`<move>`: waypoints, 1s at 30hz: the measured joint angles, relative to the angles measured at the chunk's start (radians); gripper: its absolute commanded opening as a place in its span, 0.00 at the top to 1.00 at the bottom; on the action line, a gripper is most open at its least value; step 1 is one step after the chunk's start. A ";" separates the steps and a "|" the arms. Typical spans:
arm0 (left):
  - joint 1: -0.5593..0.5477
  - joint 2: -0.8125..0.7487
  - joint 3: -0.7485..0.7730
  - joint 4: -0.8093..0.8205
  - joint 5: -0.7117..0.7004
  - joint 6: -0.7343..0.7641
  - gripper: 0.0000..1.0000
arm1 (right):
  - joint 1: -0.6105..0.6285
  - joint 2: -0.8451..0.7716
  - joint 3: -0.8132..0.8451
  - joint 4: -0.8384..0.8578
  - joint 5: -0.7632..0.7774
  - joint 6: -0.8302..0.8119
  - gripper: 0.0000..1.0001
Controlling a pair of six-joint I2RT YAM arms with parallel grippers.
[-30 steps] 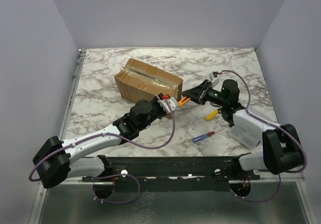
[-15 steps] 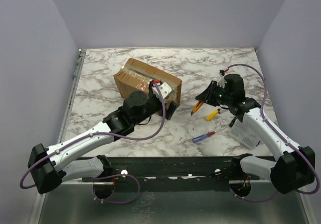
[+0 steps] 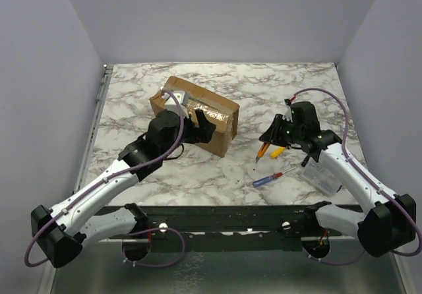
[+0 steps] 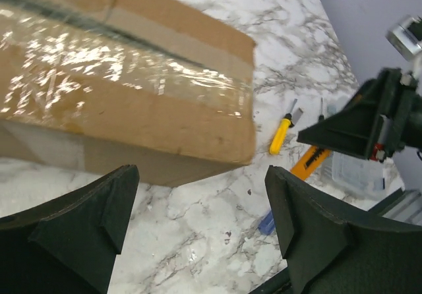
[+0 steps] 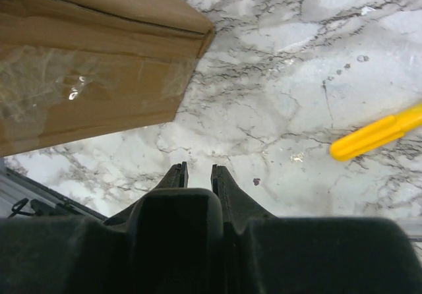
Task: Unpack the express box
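The express box (image 3: 198,109) is a brown taped carton at the table's middle. It also shows in the left wrist view (image 4: 125,89) and the right wrist view (image 5: 86,76). My left gripper (image 3: 203,130) hovers over the box's near right part, open and empty; the wrist view shows its jaws wide apart (image 4: 201,188) above marble beside the box corner. My right gripper (image 3: 270,136) is right of the box, shut on an orange utility knife (image 3: 262,150) that points down at the table. The knife also shows in the left wrist view (image 4: 310,164) but is hidden in the right wrist view (image 5: 196,170).
A yellow-handled tool (image 3: 279,151) lies by the right gripper. A blue and red screwdriver (image 3: 267,178) lies nearer the front. A clear plastic case (image 3: 323,173) sits under the right arm. Grey walls enclose the table on three sides.
My left gripper has swung from the box's front right corner back and left over the box. My right gripper has moved away from the box to the right and tipped the knife downward.
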 measured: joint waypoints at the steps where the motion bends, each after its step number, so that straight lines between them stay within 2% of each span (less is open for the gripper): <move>1: 0.033 0.000 -0.005 -0.021 0.010 -0.047 0.14 | 0.000 0.004 0.002 -0.010 0.009 -0.006 1.00; 6: 0.187 0.015 -0.030 -0.070 0.110 -0.233 0.16 | 0.002 0.080 0.099 -0.084 0.104 -0.048 1.00; 12: 0.291 0.068 -0.040 -0.082 0.254 -0.380 0.18 | 0.002 0.264 0.362 -0.205 0.325 -0.104 1.00; 16: 0.309 0.066 -0.045 -0.090 0.296 -0.447 0.18 | 0.002 0.428 0.547 -0.297 0.518 -0.130 1.00; 23: 0.313 -0.011 -0.065 -0.100 0.293 -0.503 0.21 | 0.002 0.713 0.778 -0.415 0.862 -0.208 0.99; 30: 0.314 -0.018 -0.062 -0.127 0.240 -0.470 0.23 | 0.001 0.968 0.924 -0.431 1.019 -0.339 0.95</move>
